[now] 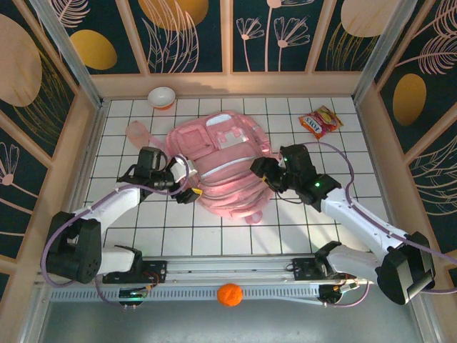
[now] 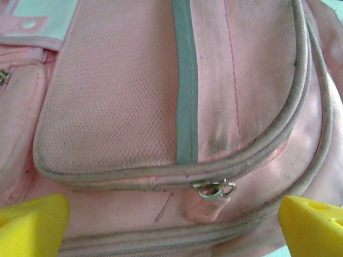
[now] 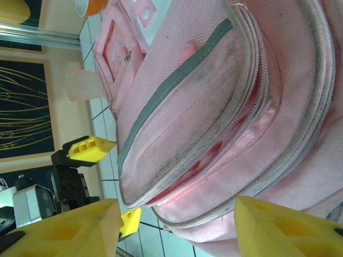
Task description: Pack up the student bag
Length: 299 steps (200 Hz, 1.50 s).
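White tiled table: student bag flat, zipper part-open; bowl behind.

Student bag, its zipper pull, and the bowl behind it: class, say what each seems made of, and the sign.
The student bag: soft woven fabric, matte, somewhat grubby; a fine mesh weave and stitched seams show. The zipper pull: likely metal; it glints silvery. The bowl: smooth and glossy, white inside, orange outside; ceramic or plastic, too small to tell.
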{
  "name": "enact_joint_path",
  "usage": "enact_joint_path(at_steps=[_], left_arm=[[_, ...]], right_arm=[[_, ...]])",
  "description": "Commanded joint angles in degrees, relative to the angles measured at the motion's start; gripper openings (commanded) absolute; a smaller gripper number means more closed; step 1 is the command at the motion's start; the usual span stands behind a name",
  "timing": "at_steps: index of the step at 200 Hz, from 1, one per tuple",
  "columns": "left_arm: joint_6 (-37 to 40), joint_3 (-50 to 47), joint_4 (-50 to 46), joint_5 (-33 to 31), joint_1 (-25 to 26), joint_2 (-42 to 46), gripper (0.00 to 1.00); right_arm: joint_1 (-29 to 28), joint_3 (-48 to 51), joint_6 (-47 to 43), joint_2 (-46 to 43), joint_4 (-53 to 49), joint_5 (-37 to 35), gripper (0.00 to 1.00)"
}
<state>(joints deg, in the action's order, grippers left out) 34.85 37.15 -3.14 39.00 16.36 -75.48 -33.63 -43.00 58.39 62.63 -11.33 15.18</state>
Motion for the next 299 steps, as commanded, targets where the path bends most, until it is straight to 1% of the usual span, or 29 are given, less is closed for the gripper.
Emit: enact_joint_path(at_steps=[1,11,45,71,95,109,117,128,151,175,187,199,225,249,264,281,299], left_arm=[[-3.00,-1.10,4.90,1.69,1.13,-0.42,0.99],[-3.96,-1.39,5.64,0.44,1.72,-0.10,0.99],[-6.01,-3.57,7.79,-0.61,1.92,2.39,0.99],[-6.20,-5.45,8.45,-3.82,1.92,4.19,0.98],[-3.87,-5.77,6.60,-7.21,1.92,4.89,0.86],[-3.24,-5.68,6.56,-8.35,1.92,4.91,0.70],[-3.00,-5.53,6.56,-8.76,1.91,4.62,0.65],[-2.41,-5.09,6.11,-8.69,2.10,3.98,0.62],[-0.36,-3.40,3.38,-9.04,4.00,1.60,0.61],[-0.71,-2.54,3.14,-8.53,5.39,-0.46,0.62],[-1.48,-2.33,3.55,-8.30,5.52,-0.79,0.60],[-1.93,-2.25,3.58,-8.05,5.58,-0.68,0.53],[-2.81,-2.60,3.74,-6.69,5.59,1.33,0.32],[-4.82,-3.63,4.70,-4.32,5.56,3.59,0.13],[-5.87,-4.61,5.07,-3.27,5.55,4.84,0.06],[-6.77,-5.38,5.32,-1.94,5.60,6.00,0.02],[-7.55,-5.83,5.42,-1.00,5.63,6.82,0.00]], right_arm=[[-0.26,1.04,-0.12,-0.71,2.13,0.65,0.58],[-0.29,1.12,-0.12,-0.87,1.90,0.39,0.58],[-0.39,2.01,0.30,-1.67,1.73,-0.30,0.58],[-0.65,2.74,0.74,-1.92,1.78,-0.28,0.58],[-0.95,3.61,1.74,-1.83,2.54,0.19,0.58],[-1.29,3.80,2.09,-1.61,3.19,0.29,0.58],[-1.52,3.81,2.19,-1.48,3.47,0.25,0.58],[-1.82,3.76,2.30,-1.15,3.68,0.14,0.58],[-2.32,3.68,2.63,-0.72,4.18,0.03,0.58],[-2.85,3.63,2.91,-0.43,4.48,-0.24,0.58],[-3.07,3.63,2.96,-0.34,4.51,-0.30,0.58],[-3.31,3.63,2.88,-0.44,4.35,-0.58,0.58],[-3.78,3.32,1.14,-0.93,4.18,-2.65,0.57],[-4.73,1.97,-5.34,-1.41,5.64,-5.63,0.56],[-6.35,0.99,-12.34,-1.32,7.55,-7.87,0.56],[-9.29,-0.62,-24.13,-0.52,8.78,-10.66,0.56],[-13.12,-2.16,-41.03,1.27,9.17,-13.54,0.56]])
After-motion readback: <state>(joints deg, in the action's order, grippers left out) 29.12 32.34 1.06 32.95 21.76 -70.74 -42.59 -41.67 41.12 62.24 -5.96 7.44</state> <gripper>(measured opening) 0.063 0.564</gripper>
